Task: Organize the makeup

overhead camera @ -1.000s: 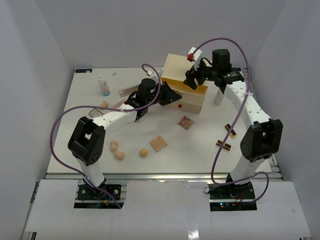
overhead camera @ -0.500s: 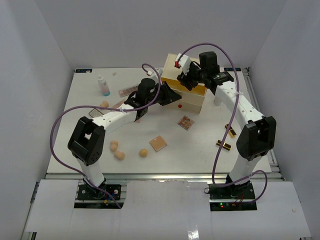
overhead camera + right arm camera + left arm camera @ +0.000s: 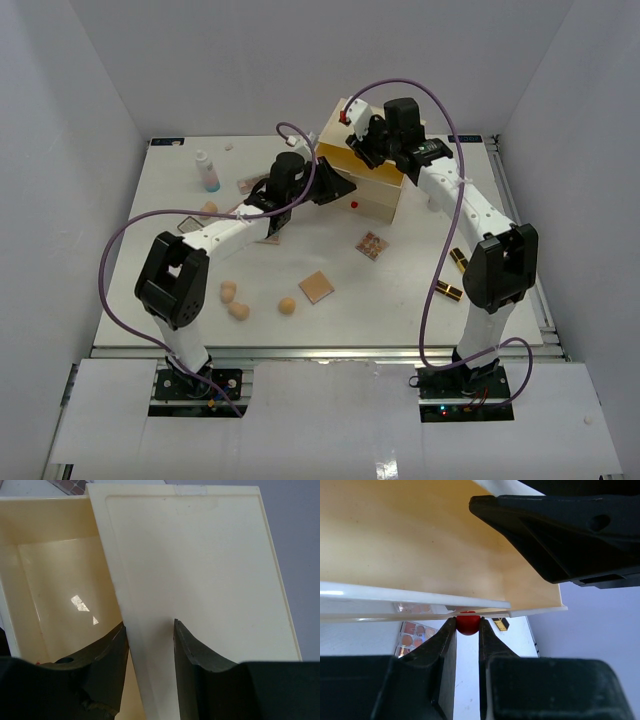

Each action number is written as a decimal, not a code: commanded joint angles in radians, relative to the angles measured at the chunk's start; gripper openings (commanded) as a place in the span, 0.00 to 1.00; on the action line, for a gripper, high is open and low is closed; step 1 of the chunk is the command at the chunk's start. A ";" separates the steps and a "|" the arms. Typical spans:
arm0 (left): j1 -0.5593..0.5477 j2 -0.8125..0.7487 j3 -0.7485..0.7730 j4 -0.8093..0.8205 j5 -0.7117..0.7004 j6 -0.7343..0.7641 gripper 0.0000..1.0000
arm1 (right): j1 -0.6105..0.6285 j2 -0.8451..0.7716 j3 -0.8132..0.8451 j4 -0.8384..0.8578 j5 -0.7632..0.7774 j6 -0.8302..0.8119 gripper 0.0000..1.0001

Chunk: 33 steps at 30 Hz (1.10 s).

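**A:** What changed just now?

**B:** The right arm (image 3: 470, 205) shifted and turned a little above the chest. The right gripper (image 3: 150, 632) has gone from wide to narrow. One finger is on the top panel (image 3: 200, 555) and the other is at the panel's edge, on the drawer (image 3: 55, 580) side. From this angle I can't tell if it's actually clamped yet.

**A:** And the left one?

**B:** Same as before. The left gripper (image 3: 468, 632) is pinched tight on the red knob (image 3: 468, 623), with the drawer pulled out. I'd say the right arm is there to steady the chest.

**A:** So nothing's been put away yet?

**B:** Nothing. It's all out on the table (image 3: 400, 300):
- **Sponges** (image 3: 239, 310): near the left arm's base.
- **Compact** (image 3: 316, 287): mid-table.
- **Palette** (image 3: 372, 245): in front of the chest.
- **Lipstick tubes** (image 3: 447, 291): on the right.
- **Bottle** (image 3: 206, 172): far left.

**A:** Anything in the way?

**B:** Both arms are crowded around the chest, so neither is free to pick anything up. The right arm also hangs over the drawer's mouth.
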 commanded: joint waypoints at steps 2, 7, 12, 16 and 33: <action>-0.042 -0.124 -0.067 -0.071 0.138 0.033 0.00 | -0.051 0.071 0.022 0.080 0.150 0.059 0.44; -0.042 -0.168 -0.109 -0.073 0.125 0.046 0.00 | -0.058 0.068 0.018 0.080 0.149 0.061 0.45; -0.042 -0.184 -0.133 -0.079 0.114 0.060 0.00 | -0.062 0.069 0.014 0.078 0.132 0.062 0.50; -0.042 -0.159 -0.107 -0.089 0.115 0.065 0.06 | -0.062 0.051 -0.010 0.085 0.101 0.064 0.58; -0.032 -0.075 -0.019 -0.096 0.134 0.060 0.61 | -0.070 -0.262 -0.131 0.090 -0.190 0.179 0.69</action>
